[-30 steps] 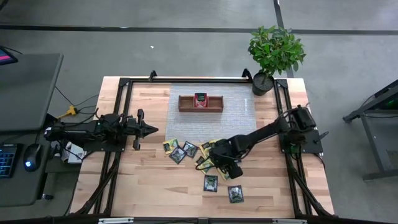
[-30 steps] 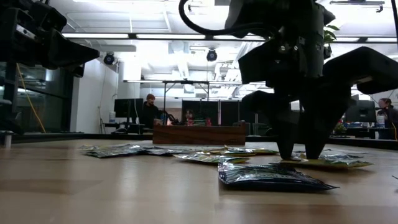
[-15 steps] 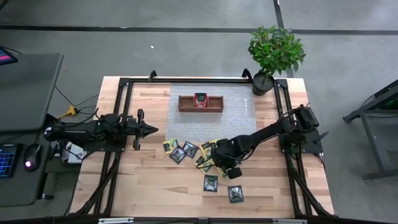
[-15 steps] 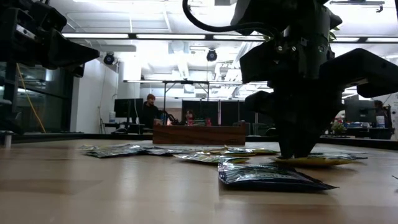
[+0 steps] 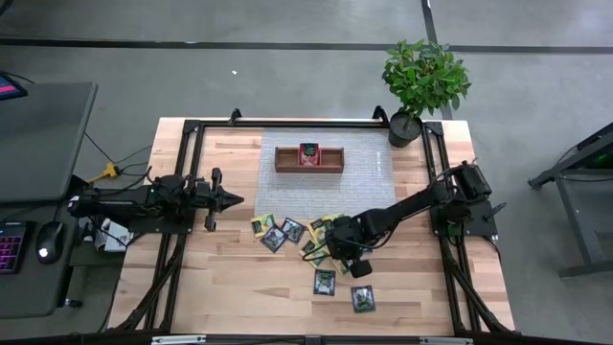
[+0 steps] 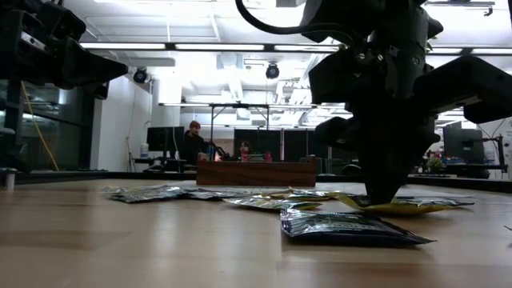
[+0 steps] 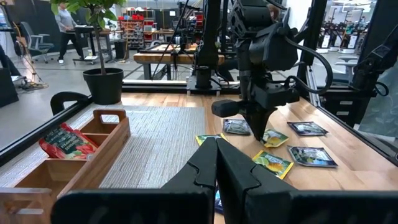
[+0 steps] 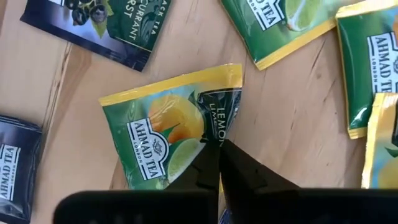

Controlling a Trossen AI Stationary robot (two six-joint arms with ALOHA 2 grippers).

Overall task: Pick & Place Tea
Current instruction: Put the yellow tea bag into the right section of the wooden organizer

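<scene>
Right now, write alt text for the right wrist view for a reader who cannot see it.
The right end effector is shut on the corner of a yellow-green lemon tea packet lying on the wooden table. Dark blackcurrant tea packets and more yellow-green packets lie around it.

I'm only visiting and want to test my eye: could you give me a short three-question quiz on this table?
1. True or false: the right pincer is shut on the lemon tea packet.
2. What lies in the wooden tray? A) a red packet B) a dark packet C) nothing
3. Fill in: the potted plant stands at the table's far ____ corner.

Key: 1 true; 2 A, the red packet, middle compartment; 3 right.
</scene>
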